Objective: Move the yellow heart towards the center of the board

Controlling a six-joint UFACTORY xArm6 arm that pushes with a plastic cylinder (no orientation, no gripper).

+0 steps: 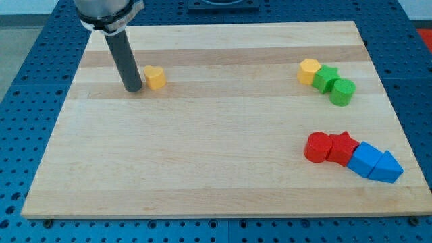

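Nearest the view's bottom, close to the lower right corner of the desk (202, 155): a blue wedge-shaped block (386, 167), pressed against a blue cube (365, 159) on its left.

Far from those, in the upper left part of the desk and well away from the middle: the yellow heart (155, 77), small, lying flat on the pale wood, with no other block near it. Just beside it on the view's left: my tip (133, 89), down at the wood. Hard to tell whether touching the heart or a hair apart. Above my tip, a dark rod rising almost upright to a grey housing cut off by the view's top edge. As for a pincer, wide or narrow: cannot tell, with only the rod showing.

Across the desk to the view's right, near the top right corner: a yellow hexagon (309, 71), a green star (327, 79) and a green cylinder (342, 92), touching in a short slanted line running down to the right.

Below that line, and joined to the blue pair: a red star (343, 148) against the blue cube, then a red cylinder (316, 147) at the row's left end.

Under and around the desk: a blue plate with a grid of holes (40, 54).
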